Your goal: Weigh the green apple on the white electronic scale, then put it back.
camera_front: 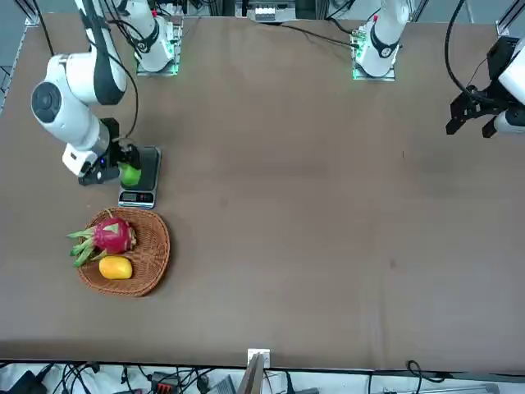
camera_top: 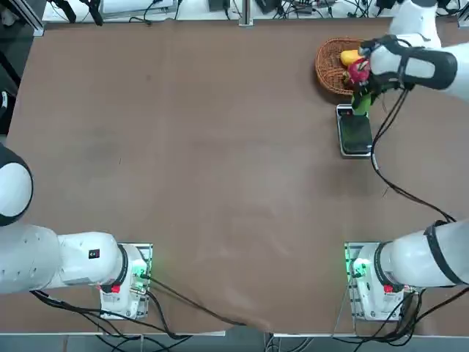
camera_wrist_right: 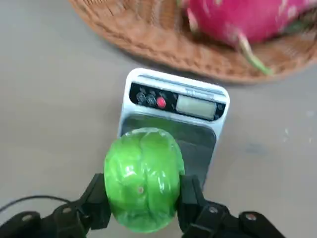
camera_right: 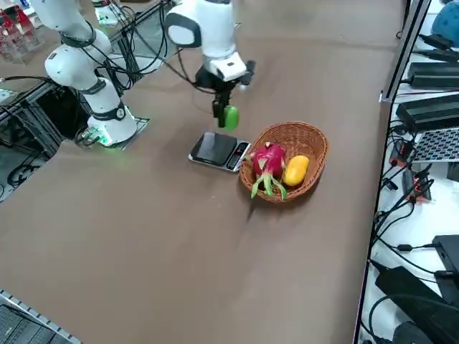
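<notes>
In the front view, the right gripper [camera_front: 123, 173] hangs clamped on the green apple [camera_front: 129, 173], just above the white electronic scale [camera_front: 141, 176]. The scale's dark plate lies directly beneath the held apple, its display end pointing toward the basket [camera_front: 152, 254], so lowering looks next.

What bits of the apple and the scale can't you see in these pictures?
- Whether the green apple, held by the right gripper, touches the white electronic scale: it doesn't; the right side view shows a gap.
- Scale display: the wrist view shows no readable number; too small elsewhere.
- Top view: the right arm covers most of the apple and part of the wicker basket.
- Wrist view: basket and dragon fruit cut off by the edge.
</notes>
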`<control>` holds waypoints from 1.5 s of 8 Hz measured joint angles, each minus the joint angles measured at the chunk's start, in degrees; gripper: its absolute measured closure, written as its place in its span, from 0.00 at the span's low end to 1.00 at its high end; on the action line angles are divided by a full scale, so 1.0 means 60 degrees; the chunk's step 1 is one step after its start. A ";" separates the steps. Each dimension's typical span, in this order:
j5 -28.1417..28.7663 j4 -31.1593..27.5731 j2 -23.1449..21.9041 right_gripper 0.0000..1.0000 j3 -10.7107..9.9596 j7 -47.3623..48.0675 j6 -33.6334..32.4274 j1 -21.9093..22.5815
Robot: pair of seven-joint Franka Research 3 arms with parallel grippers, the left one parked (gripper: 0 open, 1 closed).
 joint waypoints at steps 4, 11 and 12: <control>0.0000 -0.1385 -0.0042 0.32 0.0004 -0.0393 0.1659 -0.0373; 0.0000 -0.1480 0.0749 0.32 0.0037 -0.0397 0.2737 -0.0371; 0.0000 -0.1479 0.0788 0.32 0.0043 -0.0397 0.2760 -0.0371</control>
